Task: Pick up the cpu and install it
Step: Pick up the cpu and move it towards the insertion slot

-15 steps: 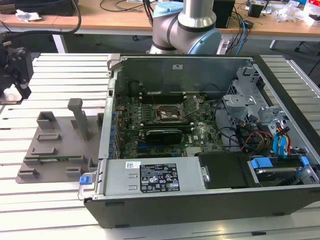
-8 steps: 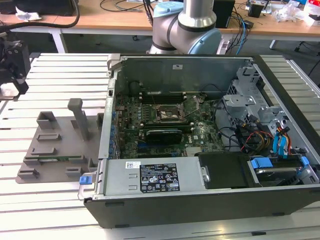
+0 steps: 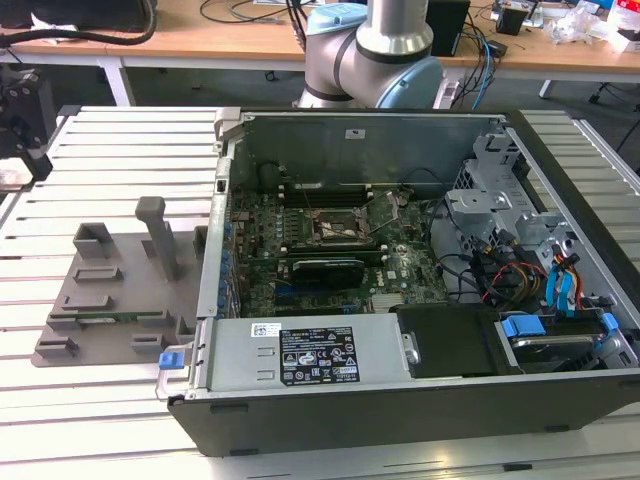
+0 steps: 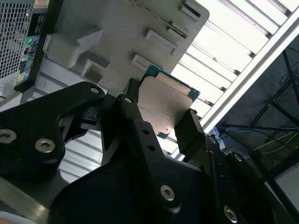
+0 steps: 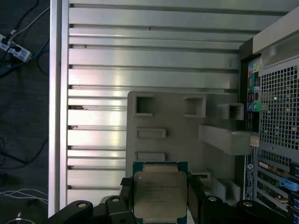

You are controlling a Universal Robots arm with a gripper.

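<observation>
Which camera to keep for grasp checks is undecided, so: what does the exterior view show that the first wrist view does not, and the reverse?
The exterior view adds the arm beyond the opened computer case, with the motherboard and its dark socket frame visible inside. The first wrist view adds the cpu, metal top facing the camera, clamped in the end effector. Both share the grey fixture, the slatted table and the computer case, which the wrist camera sees from its perforated rear panel.
</observation>
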